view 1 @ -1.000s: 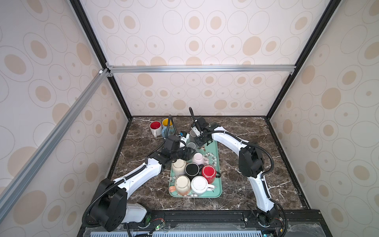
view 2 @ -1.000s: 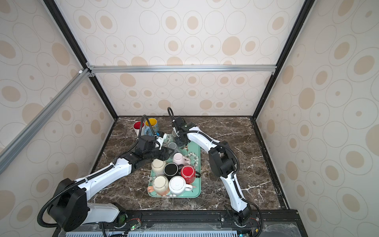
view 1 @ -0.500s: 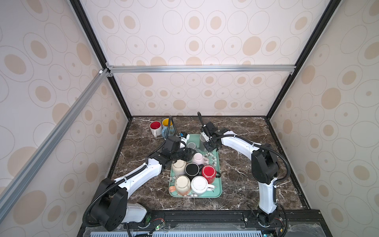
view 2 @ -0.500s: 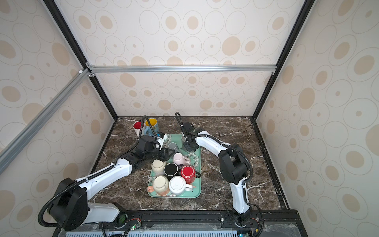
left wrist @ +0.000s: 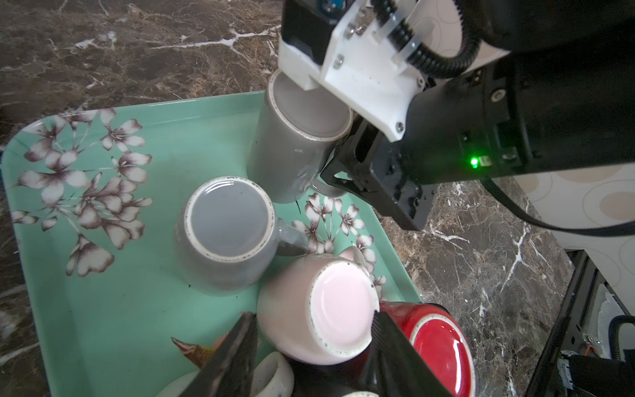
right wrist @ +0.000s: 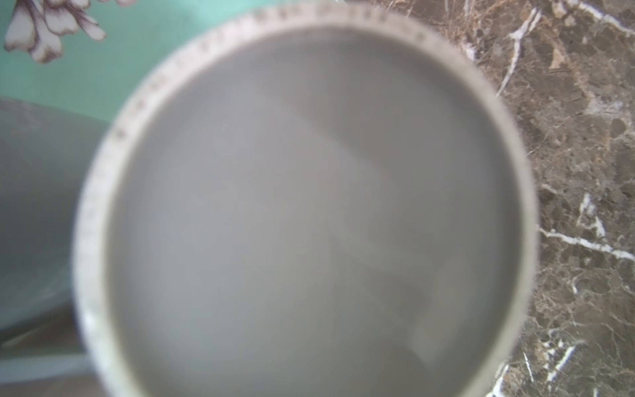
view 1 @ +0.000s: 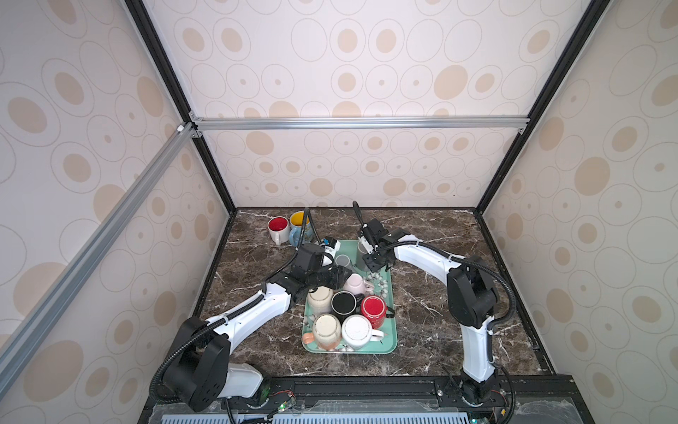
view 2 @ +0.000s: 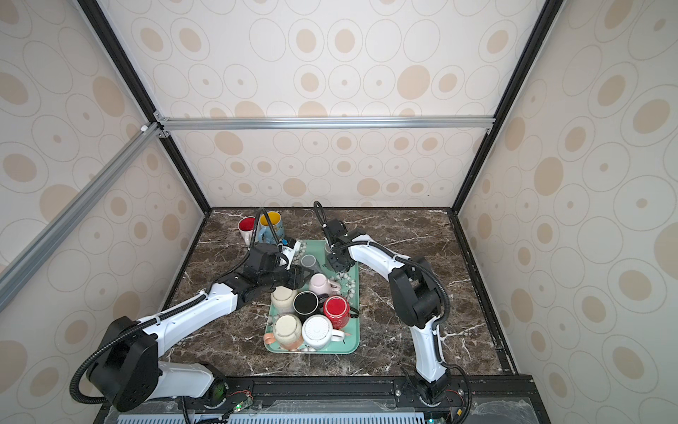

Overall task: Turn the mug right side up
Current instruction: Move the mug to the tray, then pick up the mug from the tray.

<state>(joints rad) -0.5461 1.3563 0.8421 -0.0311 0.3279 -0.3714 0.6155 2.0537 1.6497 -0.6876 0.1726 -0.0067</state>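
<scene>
Movement: right gripper [view 1: 370,262] has shifted right and nearer over the mint flowered tray with the upturned taupe mug [left wrist: 292,151], grip unclear; left gripper [left wrist: 314,319] stays, jaws parted above and beside the pink mug [left wrist: 340,306].

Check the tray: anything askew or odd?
No: the pink mug on the tray stands upside down, its base level. It stands flat by itself, with the jaws of the left gripper above and beside it. Nothing spilled or broken shows.

Left gripper [left wrist: 313,319] fairly high, jaws parted; right gripper [view 1: 371,263] pointed steeply downward, its jaws hidden.
</scene>
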